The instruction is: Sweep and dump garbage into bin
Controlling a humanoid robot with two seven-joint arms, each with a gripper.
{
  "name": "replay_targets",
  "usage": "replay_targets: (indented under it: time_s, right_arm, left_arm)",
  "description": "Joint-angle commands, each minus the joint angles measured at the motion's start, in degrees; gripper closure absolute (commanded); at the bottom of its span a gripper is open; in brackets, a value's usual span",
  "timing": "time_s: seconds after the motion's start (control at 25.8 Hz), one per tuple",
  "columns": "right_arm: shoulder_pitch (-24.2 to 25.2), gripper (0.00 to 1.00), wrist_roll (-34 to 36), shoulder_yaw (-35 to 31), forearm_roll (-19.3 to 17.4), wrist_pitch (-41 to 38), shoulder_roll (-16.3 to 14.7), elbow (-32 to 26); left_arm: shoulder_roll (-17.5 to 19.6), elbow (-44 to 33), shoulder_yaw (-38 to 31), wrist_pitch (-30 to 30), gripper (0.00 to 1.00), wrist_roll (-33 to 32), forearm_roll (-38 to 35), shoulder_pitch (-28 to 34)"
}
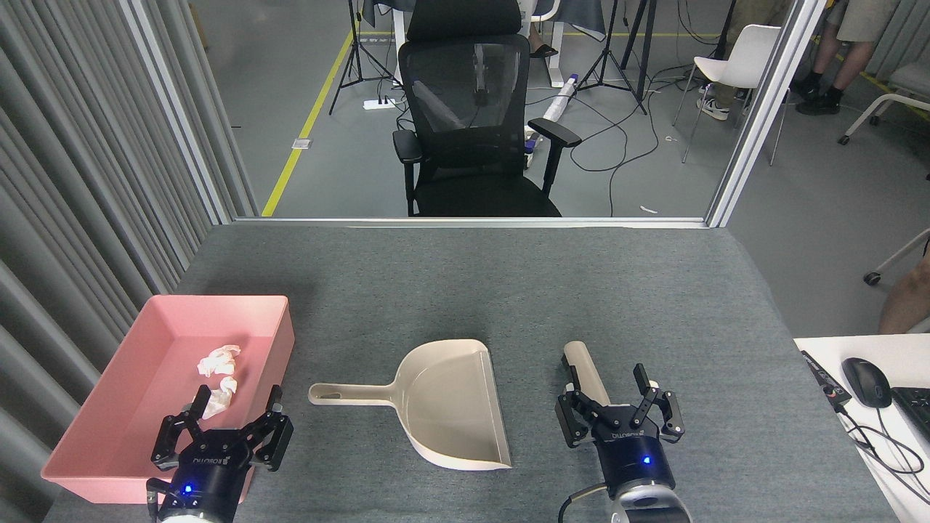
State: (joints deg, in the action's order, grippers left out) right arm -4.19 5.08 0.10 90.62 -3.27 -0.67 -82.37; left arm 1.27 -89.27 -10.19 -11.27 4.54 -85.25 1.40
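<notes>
left gripper (221,414) and right gripper (620,401) hang spread and empty. the garbage (218,372) lies inside the bin (280,330); the dustpan (436,403) sits empty. risk: the left fingers could clip the bin's near wall and shove it.

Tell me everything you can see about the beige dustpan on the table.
The dustpan looks like smooth beige plastic: a wide scoop with raised side and back walls, and a long flat handle with a hanging slot at its end. It lies flat on the grey table, pan empty, handle pointing toward the pink bin, open mouth facing right. Nothing grips it: the left gripper and right gripper are both open and apart from it.
</notes>
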Motion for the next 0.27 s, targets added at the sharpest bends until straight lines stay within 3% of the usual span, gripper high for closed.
replay_targets:
  time_s: [0.0,0.23]
  right_arm:
    - [0.32,0.02,-0.07,0.16,0.09,0.01,0.23,0.1]
    - [-0.21,0.02,-0.16,0.08,0.79,1.42,0.58,0.1]
  left_arm:
    - [0.13,-0.46,-0.01,0.02,0.01,-0.06,0.0,-0.17]
    - [-0.04,-0.55,-0.01,0.02,0.01,-0.06,0.0,0.09]
